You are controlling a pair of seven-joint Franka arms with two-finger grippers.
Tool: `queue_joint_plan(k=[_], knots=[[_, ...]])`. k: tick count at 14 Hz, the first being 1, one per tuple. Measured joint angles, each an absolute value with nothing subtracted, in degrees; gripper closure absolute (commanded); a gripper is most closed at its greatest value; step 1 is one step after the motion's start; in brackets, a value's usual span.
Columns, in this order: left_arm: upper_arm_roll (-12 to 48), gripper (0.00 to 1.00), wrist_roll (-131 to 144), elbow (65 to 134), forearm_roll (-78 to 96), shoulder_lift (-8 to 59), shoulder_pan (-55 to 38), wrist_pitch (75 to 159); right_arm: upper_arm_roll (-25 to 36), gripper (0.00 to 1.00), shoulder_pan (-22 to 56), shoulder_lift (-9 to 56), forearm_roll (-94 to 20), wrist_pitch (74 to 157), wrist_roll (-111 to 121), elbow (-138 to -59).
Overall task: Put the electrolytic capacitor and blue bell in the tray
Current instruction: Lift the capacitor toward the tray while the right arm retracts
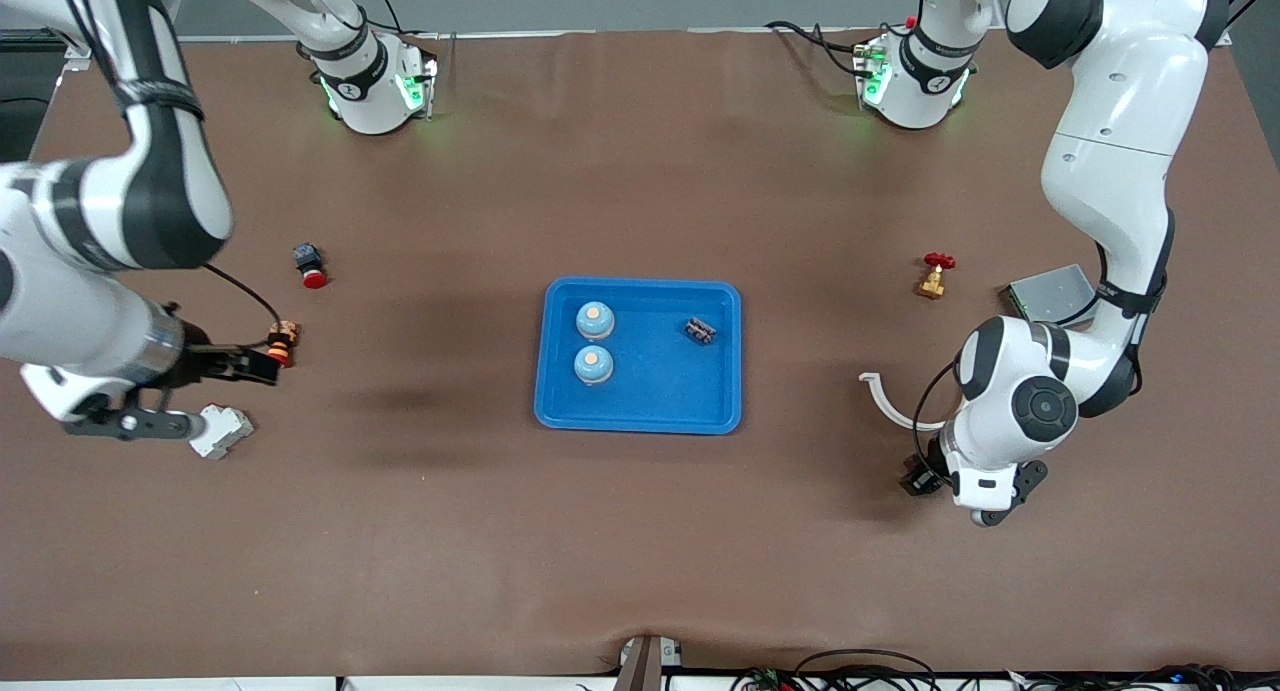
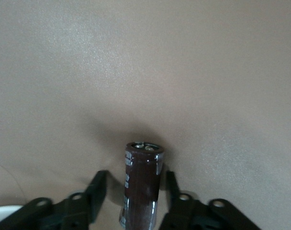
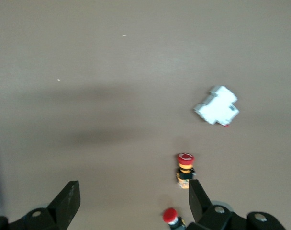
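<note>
The electrolytic capacitor (image 2: 141,182), a dark brown cylinder, lies on its side on the brown table. My left gripper (image 2: 135,176) is down around it near the left arm's end (image 1: 925,476). Its fingers (image 2: 98,184) stand open, one on each side, with a small gap to the capacitor. The blue tray (image 1: 640,286) lies mid-table. It holds two blue bells (image 1: 594,319) (image 1: 593,365) and a small dark part (image 1: 700,329). My right gripper (image 3: 133,194) hangs open and holds nothing, over the table at the right arm's end (image 1: 250,364).
Beside the right gripper are a red-and-yellow button (image 1: 283,341), a white breaker (image 1: 222,431) and a red-headed button (image 1: 311,265). Near the left arm lie a white curved hook (image 1: 890,399), a brass valve with a red handle (image 1: 935,276) and a grey metal box (image 1: 1050,293).
</note>
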State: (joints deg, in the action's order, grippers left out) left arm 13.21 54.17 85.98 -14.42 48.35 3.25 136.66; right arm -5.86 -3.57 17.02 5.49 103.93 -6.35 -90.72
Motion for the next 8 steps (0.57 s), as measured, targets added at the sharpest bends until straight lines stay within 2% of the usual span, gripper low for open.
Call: queue_joint_plan(k=[2,8], knots=[[13.2,1.0,54.2,85.9,-14.4,48.3,3.2,136.7,-5.9,0.0,-4.3,13.5,5.4,103.7,-5.7,-93.3],[13.2,1.0,54.2,85.2,-14.4,48.2,3.2,136.6,-5.8,0.0,-5.2,6.1,5.4,102.2,-3.9,-97.1]])
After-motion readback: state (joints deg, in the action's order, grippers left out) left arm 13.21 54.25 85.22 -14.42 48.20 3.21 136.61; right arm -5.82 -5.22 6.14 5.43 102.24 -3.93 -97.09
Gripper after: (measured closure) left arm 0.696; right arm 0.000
